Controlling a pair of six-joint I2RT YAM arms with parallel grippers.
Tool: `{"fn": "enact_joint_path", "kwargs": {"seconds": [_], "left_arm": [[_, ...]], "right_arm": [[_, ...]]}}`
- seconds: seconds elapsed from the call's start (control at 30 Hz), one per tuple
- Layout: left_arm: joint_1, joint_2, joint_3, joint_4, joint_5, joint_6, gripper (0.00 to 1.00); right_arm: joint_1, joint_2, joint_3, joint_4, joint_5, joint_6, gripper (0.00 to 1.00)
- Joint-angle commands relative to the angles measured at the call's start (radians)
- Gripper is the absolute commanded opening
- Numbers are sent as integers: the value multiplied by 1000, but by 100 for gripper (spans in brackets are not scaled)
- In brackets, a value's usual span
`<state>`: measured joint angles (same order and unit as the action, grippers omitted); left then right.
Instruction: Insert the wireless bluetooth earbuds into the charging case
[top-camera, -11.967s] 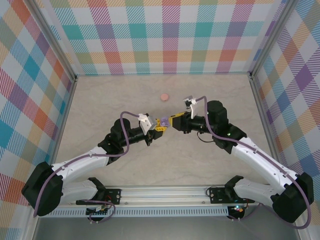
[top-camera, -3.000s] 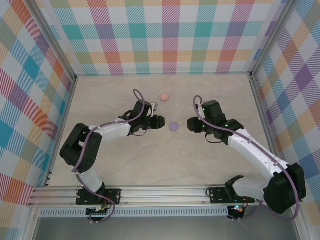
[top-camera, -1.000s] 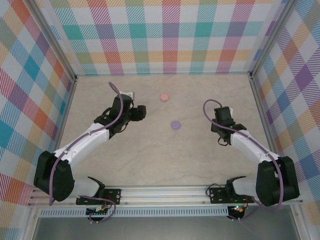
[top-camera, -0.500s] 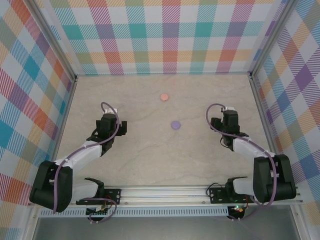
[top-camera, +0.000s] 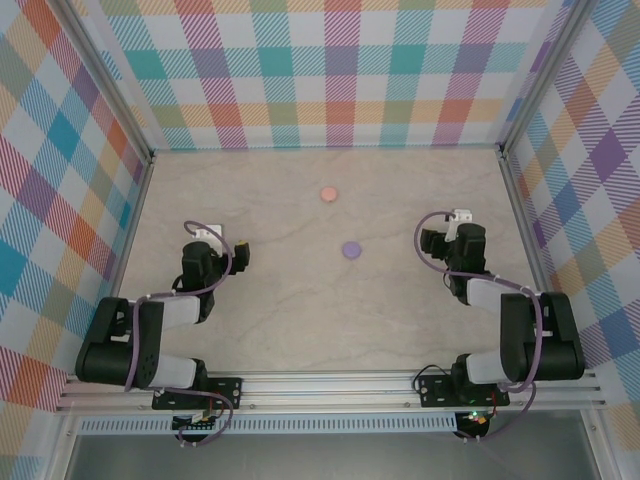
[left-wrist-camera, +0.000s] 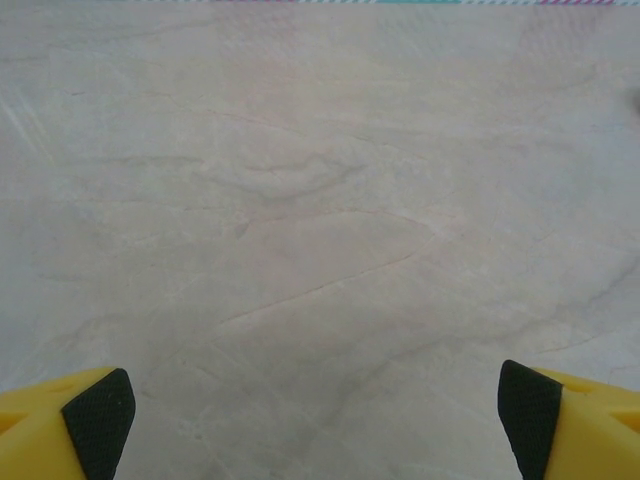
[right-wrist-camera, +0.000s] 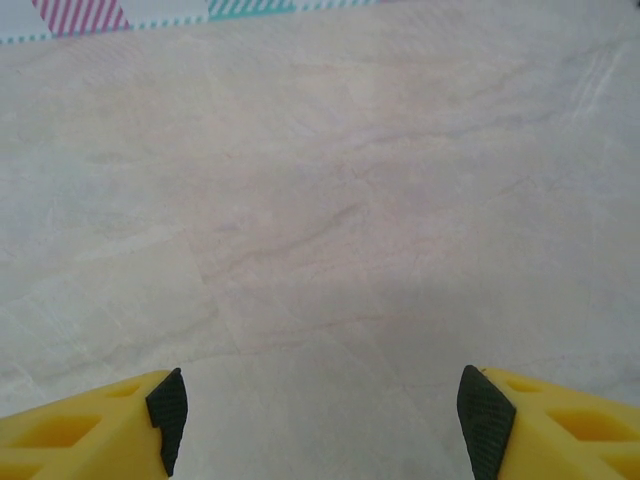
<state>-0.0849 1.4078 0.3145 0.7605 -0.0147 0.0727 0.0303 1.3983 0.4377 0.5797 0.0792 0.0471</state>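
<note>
Jaws stand wide apart on left gripper (left-wrist-camera: 310, 420) and right gripper (right-wrist-camera: 322, 415), holding nothing, lilac disc (top-camera: 350, 250) on the table (top-camera: 300, 320) between them.

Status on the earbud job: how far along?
Looks done: the lilac disc and the pink disc lie flat and apart on the table; their contents are too small to tell. In hand: nothing. The left gripper and right gripper are open over the tabletop, arms folded near their bases. Left: probably nothing, unconfirmed.
</note>
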Motion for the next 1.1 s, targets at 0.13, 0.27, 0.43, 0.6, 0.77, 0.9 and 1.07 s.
{"fn": "enact_joint_path", "kwargs": {"seconds": [0.13,0.27,0.43,0.6,0.77,0.9,1.07], "left_arm": [[21,110,6,189,110,29,93],[21,158,101,59,-30,-27,99],[24,158,110,35,-48,-38,100],[24,157,110,38,-45,-38,100],[23,157,110,37,-46,-38,100],[24,157,110,36,-44,-38,100],[23,157,111,36,-44,-37,100]], "right_arm": [[-13,80,-24,186,-50,-30,75],[-16,124,-18,210,-60,-35,82],[-16,124,-18,212,-58,-33,100],[-15,124,-17,210,-59,-33,100],[-15,124,-17,210,-59,-33,100],[-15,125,-17,210,-59,-33,100],[-16,125,-17,210,-59,-33,100]]}}
